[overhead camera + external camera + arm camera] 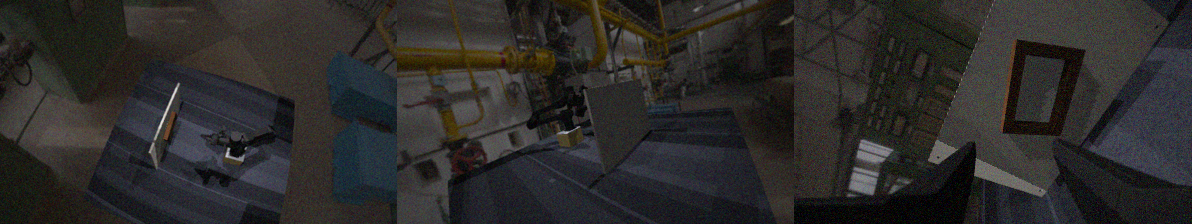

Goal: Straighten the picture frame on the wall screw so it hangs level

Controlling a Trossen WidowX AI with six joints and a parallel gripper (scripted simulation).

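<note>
And there, in the middle of the top view, stood the pale wall panel [165,117] [619,124] [969,112], upright on the dark, striped counter [218,199] [683,180] [1144,120] and running on a slant from upper right to lower left! The picture frame [170,125] [1068,92], orange-brown, was up on the panel's right-hand face as seen from above. In the exterior view the panel turned its plain side to us and hid the frame altogether.

Over to the wrist view: the frame sat right of centre in the upper half, its outline slanting in the picture, a grey opening inside the brown border. A shadow fell on the panel just beside it, toward the lower right.

And the tool [201,135] [1013,146]? Partly open, nothing between its fingers! Their dark tips came in from the lower left and lower right of the wrist view, a gap between them, and from above the tool was well apart from the frame. The black arm [259,139] [549,114] reached toward the panel, its base on a yellowish block [234,160] [570,138] with a white top, right of centre in the top view.
</note>
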